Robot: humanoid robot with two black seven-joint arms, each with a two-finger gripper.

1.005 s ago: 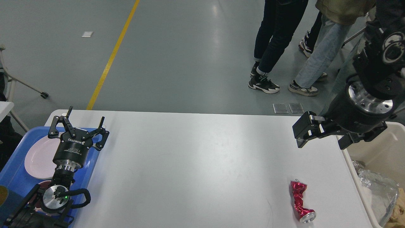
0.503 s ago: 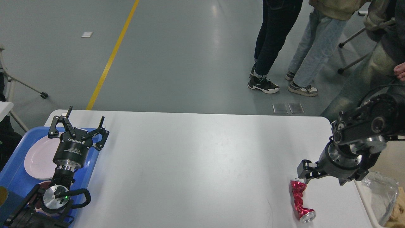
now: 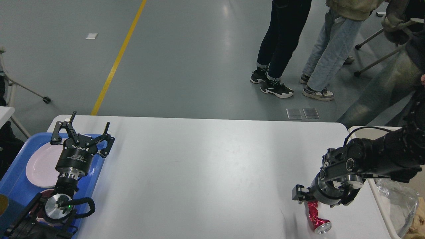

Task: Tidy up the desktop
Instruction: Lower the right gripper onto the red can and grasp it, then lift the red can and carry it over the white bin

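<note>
The right end effector [image 3: 307,196] has dropped from high above the bench [image 3: 206,166] onto the crushed red can [image 3: 315,215] at the near right — grip state I cannot tell. The left end effector [image 3: 83,134] stays spread apart over the blue tray [image 3: 16,189] — it looks idle.

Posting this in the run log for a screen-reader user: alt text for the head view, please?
The right gripper is down over the upper end of a crushed red can near the white desktop's right edge. The left gripper hangs open above a blue tray holding a white plate.
</note>
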